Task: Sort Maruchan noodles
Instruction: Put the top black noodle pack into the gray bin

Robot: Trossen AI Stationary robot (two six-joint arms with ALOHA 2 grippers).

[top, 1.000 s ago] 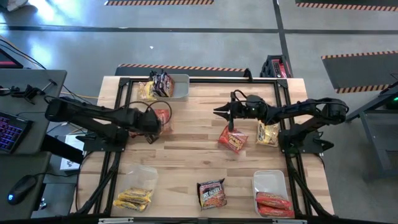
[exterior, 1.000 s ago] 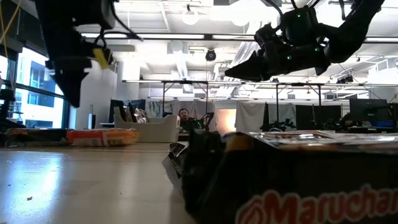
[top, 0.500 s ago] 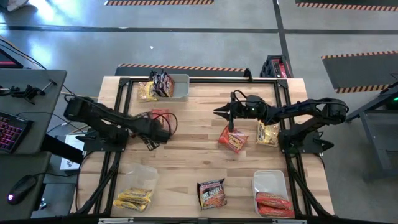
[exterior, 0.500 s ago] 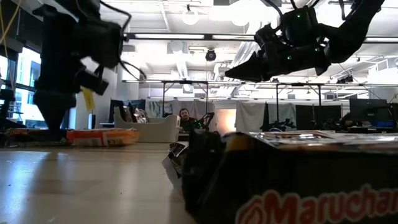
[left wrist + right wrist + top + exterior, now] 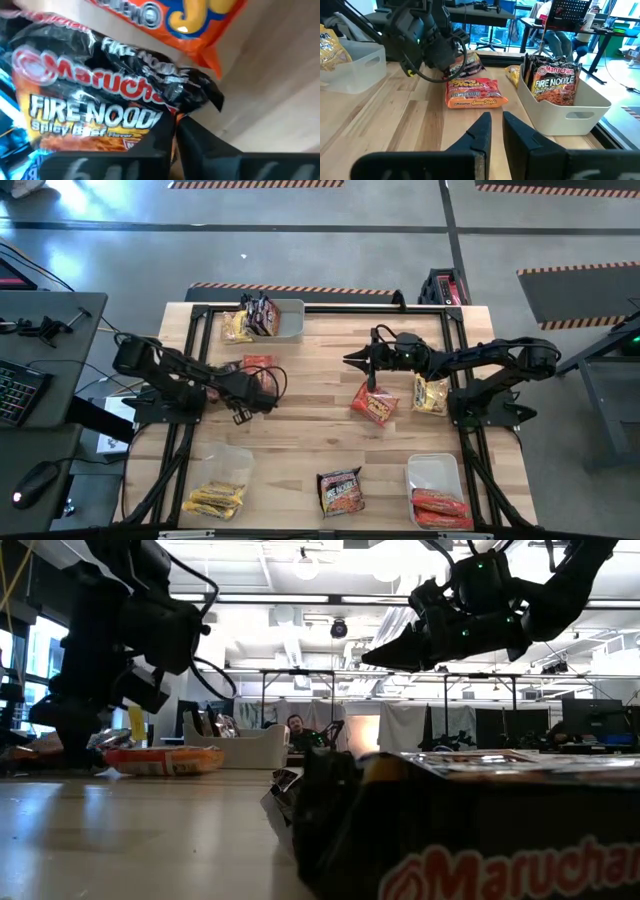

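Observation:
My left gripper (image 5: 262,386) is down at two Maruchan packets left of the table's middle, shut on a dark Fire Noodle packet (image 5: 95,95). That packet lies against a red-orange packet (image 5: 472,92). My right gripper (image 5: 350,360) hovers shut above the table's middle and holds nothing. Below it on the table lie a red-orange packet (image 5: 374,404) and a yellow packet (image 5: 432,393). Another dark packet (image 5: 340,491) lies at the near edge. My left gripper pinches the dark packet's crinkled end edge (image 5: 167,102) between its two fingertips. The fingers slant down from the table's left side. The rest of the packet lies low by the red-orange packet; whether it is clear of the table I cannot tell.
A bin (image 5: 285,320) at the far left holds dark packets, with yellow ones (image 5: 235,326) beside it. A clear bin (image 5: 228,478) at the near left holds yellow packets. A white bin (image 5: 435,480) at the near right holds red ones. Bare wood lies in the middle.
My left gripper has come down from well above the table onto the packets left of the middle, moving slightly toward the table's near edge. The dark packet's crumpled end now shows beside its fingers. My right gripper has kept still.

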